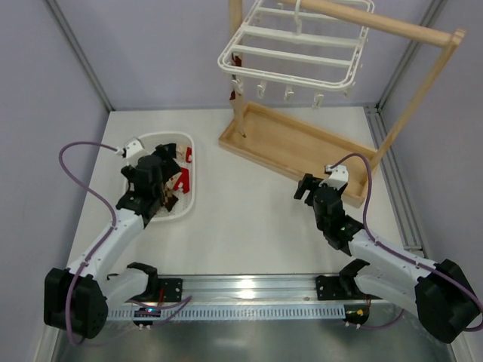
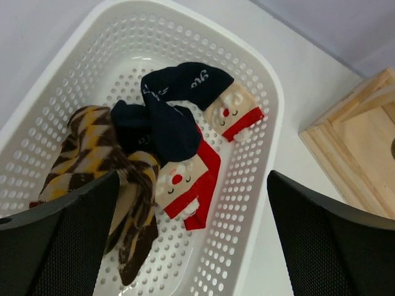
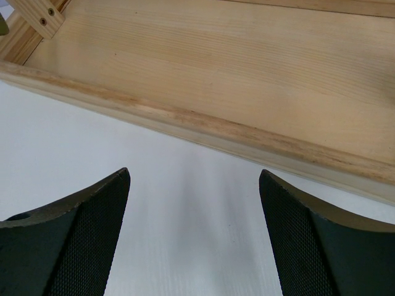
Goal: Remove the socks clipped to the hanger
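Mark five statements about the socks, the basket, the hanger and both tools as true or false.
1. The socks lie in the white basket. True.
2. The left tool is shut on a sock. False: it is open above the basket and holds nothing.
3. The right tool hangs over the basket. False: it is open over the table, beside the wooden stand's base.
4. The hanger hangs from the wooden rail. True.
5. The brown patterned sock lies on the table. False: it lies in the basket, beside the dark ones.
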`<state>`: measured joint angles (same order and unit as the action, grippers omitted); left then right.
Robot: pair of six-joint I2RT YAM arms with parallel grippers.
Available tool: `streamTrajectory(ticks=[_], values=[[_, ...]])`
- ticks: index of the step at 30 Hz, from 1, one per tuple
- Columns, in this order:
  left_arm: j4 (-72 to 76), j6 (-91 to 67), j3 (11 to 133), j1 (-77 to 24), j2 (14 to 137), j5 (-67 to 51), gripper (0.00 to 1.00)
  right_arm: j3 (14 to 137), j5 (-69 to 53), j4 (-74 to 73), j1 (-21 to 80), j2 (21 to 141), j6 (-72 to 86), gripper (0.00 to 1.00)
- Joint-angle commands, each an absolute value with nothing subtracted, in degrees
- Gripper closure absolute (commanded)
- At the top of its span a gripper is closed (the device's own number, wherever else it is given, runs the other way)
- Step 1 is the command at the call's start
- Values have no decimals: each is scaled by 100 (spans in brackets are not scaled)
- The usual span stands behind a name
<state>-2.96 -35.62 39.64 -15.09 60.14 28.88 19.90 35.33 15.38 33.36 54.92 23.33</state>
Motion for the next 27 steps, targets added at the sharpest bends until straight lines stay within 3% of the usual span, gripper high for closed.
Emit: streamTrajectory(ticks=[1, 7, 12, 21, 27], values=[[-826, -3787, 3964, -1599, 5942, 2901, 0, 1969, 3525, 1863, 3305, 5493, 2479, 14], [-1888, -3902, 4280, -1775, 6126, 2978, 0, 1960, 3428, 1872, 3313, 5511, 2505, 14], [-1750, -3859, 4403, -2135, 5959, 3243, 0, 1951, 3410, 1899, 3314, 5511, 2505, 14], [319, -3200, 4342, -2925, 5976, 3244, 0, 1758, 2849, 2241, 2980, 5537, 2557, 14], [2212, -2575, 4578, -3120, 6931, 1918, 0, 1591, 2269, 2672, 2672, 5607, 2549, 14]])
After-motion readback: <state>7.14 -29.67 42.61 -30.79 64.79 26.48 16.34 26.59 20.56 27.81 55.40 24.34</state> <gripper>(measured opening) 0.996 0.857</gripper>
